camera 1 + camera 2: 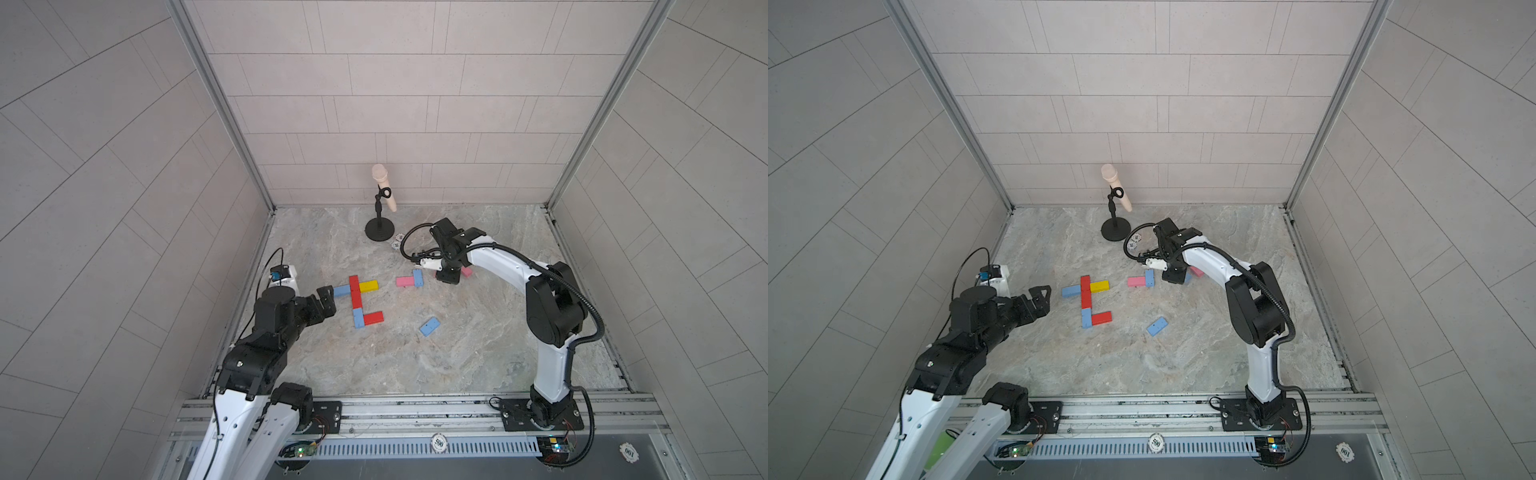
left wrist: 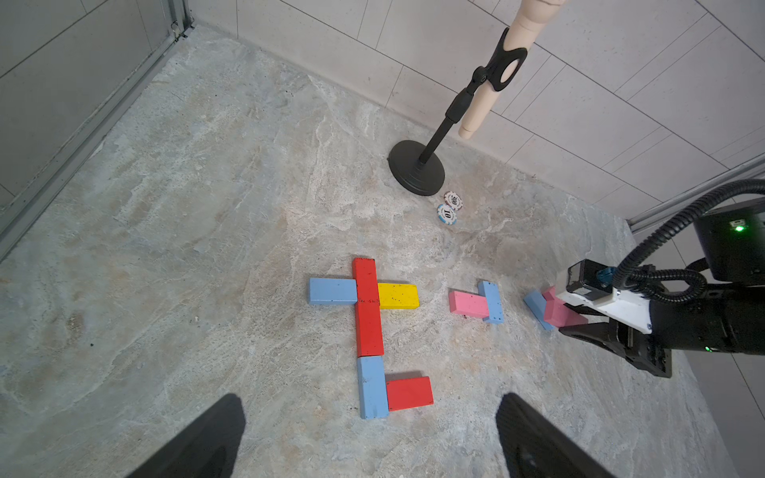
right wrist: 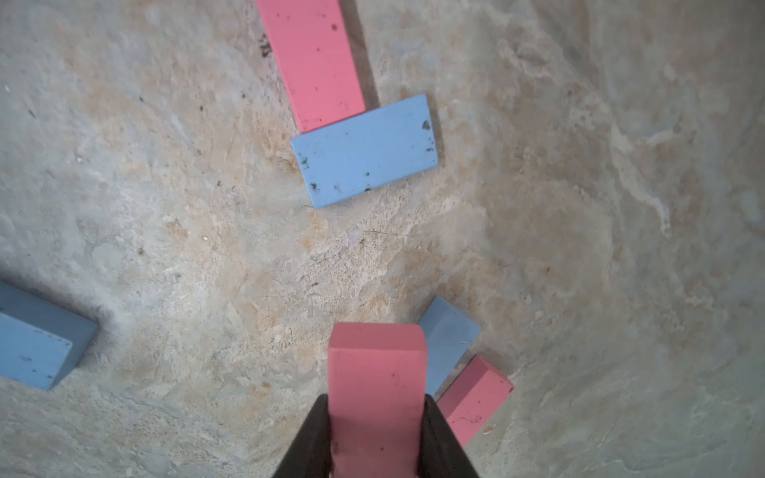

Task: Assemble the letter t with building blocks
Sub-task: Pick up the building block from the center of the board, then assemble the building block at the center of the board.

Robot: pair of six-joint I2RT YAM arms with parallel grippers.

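Building blocks lie flat on the stone floor. A red column (image 1: 354, 291) has a light blue block (image 1: 341, 291) on its left, a yellow one (image 1: 368, 286) on its right, and below it a light blue block (image 1: 358, 318) with a red one (image 1: 373, 318) beside it. Loose pink (image 1: 403, 281) and blue (image 1: 417, 278) blocks touch each other; another blue one (image 1: 429, 326) lies alone. My right gripper (image 3: 376, 399) is shut on a pink block (image 3: 376, 372), just above a blue (image 3: 447, 339) and a pink block (image 3: 476, 393). My left gripper (image 1: 326, 301) stands open left of the column, holding nothing.
A microphone on a black stand (image 1: 379, 228) is at the back wall, with two poker chips (image 1: 398, 241) beside its base. Two more chips (image 1: 439, 441) lie on the front rail. Tiled walls close in the left, right and back.
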